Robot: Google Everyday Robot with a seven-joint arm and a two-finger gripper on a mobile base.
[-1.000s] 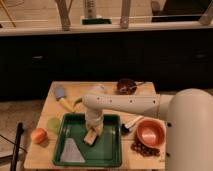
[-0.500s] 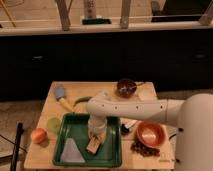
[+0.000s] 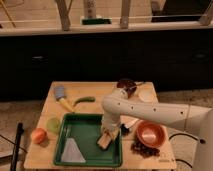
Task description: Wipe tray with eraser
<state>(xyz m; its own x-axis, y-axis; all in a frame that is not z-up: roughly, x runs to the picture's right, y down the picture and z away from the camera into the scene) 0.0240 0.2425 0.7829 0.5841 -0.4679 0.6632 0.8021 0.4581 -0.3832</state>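
Observation:
A large green tray (image 3: 82, 159) lies at the front of the wooden table. A pale triangular sheet (image 3: 72, 150) rests in its left half. The tan eraser (image 3: 105, 140) sits tilted on the tray floor near the right rim. My gripper (image 3: 110, 131) comes down from the white arm right over the eraser's upper end and holds it against the tray. The eraser's top is hidden by the gripper.
An orange bowl (image 3: 149, 133) stands right of the tray, with dark grapes (image 3: 144, 148) in front. A blue-headed brush (image 3: 62, 96) and a green pepper (image 3: 85, 100) lie behind. A green cup (image 3: 53, 124) and an orange fruit (image 3: 38, 135) are left. A dark bowl (image 3: 126, 85) sits at the back.
The arm has swung right and toward the front, dragging the eraser from the tray's middle to its right side near the rim.

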